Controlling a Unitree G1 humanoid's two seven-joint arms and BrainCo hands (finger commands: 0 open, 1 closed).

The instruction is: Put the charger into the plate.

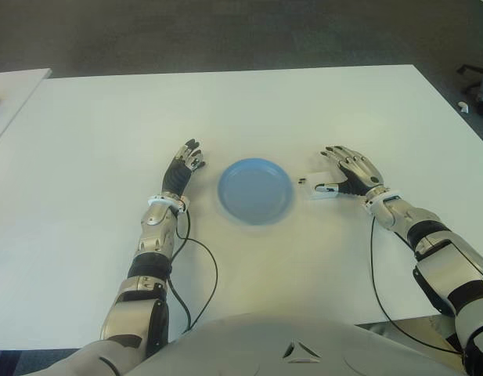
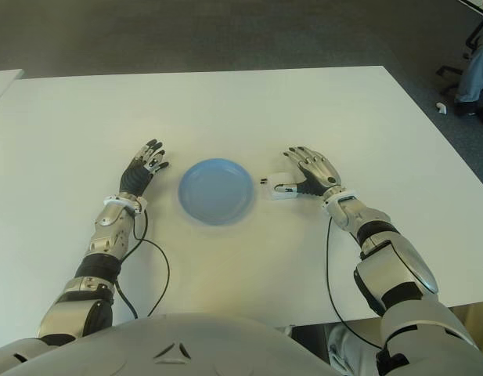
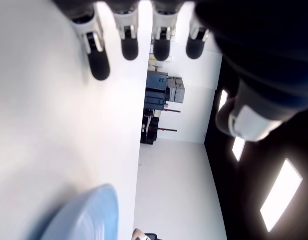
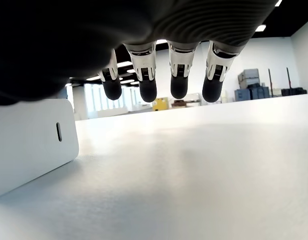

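Observation:
A round blue plate (image 1: 255, 190) lies on the white table (image 1: 249, 110) between my two hands. Just right of it sits the white charger (image 1: 318, 187), a small block whose prongs point toward the plate. My right hand (image 1: 349, 170) lies flat beside the charger's right side, fingers stretched out and thumb against the block. The right wrist view shows the charger (image 4: 29, 145) standing on the table beside my straight fingers (image 4: 144, 82), which close on nothing. Left of the plate, my left hand (image 1: 184, 164) is open with fingers straight (image 3: 129, 35), and the plate rim (image 3: 86, 215) shows close by.
Black cables (image 1: 202, 266) run from both wrists back toward my body. A second white table (image 1: 14, 86) stands at the far left. A chair base (image 1: 472, 74) and a person's leg (image 2: 476, 66) show on the floor beyond the table's right edge.

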